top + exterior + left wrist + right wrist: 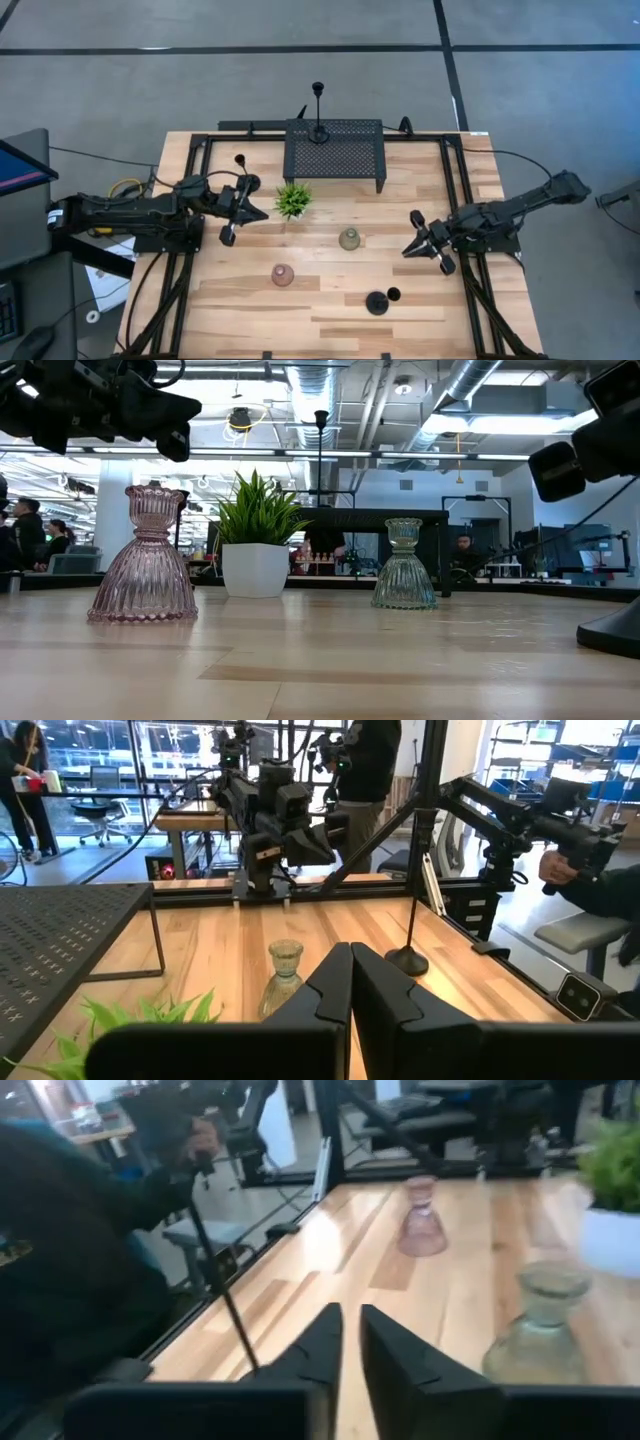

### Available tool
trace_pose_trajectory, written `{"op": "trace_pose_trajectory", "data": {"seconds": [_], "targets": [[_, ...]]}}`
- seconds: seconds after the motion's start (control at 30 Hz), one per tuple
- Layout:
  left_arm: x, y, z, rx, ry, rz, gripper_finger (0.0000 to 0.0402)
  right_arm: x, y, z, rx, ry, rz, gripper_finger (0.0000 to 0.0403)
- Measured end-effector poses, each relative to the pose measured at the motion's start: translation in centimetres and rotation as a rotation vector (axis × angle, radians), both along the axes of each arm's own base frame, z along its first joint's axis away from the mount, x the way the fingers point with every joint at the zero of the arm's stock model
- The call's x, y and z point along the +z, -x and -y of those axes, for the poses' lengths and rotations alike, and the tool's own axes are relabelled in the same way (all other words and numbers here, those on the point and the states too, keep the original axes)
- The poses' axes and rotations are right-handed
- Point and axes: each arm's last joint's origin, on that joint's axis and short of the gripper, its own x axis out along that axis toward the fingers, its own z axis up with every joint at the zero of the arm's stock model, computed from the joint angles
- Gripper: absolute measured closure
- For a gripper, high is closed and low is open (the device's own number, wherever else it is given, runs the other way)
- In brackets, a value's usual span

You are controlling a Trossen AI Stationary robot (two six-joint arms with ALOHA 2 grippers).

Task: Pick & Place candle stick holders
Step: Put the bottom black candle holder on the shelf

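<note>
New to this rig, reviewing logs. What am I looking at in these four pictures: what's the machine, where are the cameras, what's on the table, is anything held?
It is a two-armed table robot. One camera looks straight down, one sits at table-top height, and one rides on each wrist.

The left gripper hovers beside the potted plant, shut and empty. The right gripper hovers near the table's right side, holding nothing; its fingers stand slightly apart in its wrist view.

On the wooden table: a pinkish glass holder, a greenish glass holder and a slim black holder near the front edge. Another black holder stands by the left arm. A third stands on the black mesh rack at the back.

People show in the room beyond.
</note>
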Motion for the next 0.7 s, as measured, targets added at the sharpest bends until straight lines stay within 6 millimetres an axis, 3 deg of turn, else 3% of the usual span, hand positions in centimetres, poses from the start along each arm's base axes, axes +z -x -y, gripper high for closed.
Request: {"op": "trace_pose_trajectory", "data": {"seconds": [0.33, 0.47, 0.7], "targets": [[0.2, 0.0, 0.0, 0.0, -0.004, 0.024, 0.0396, 0.0, -0.7, -1.4, 0.05, -0.015, 0.006, 0.0239], [0.3, 0.0, 0.0, 0.0, -0.005, 0.026, 0.0396, 0.3, -1.1, -1.9, 0.023, -0.023, 0.039, 0.0222], [0.3, 0.0, 0.0, 0.0, -0.005, 0.027, 0.0395, 0.3, -2.5, -3.2, 0.025, 0.02, -0.056, 0.0228]]}}
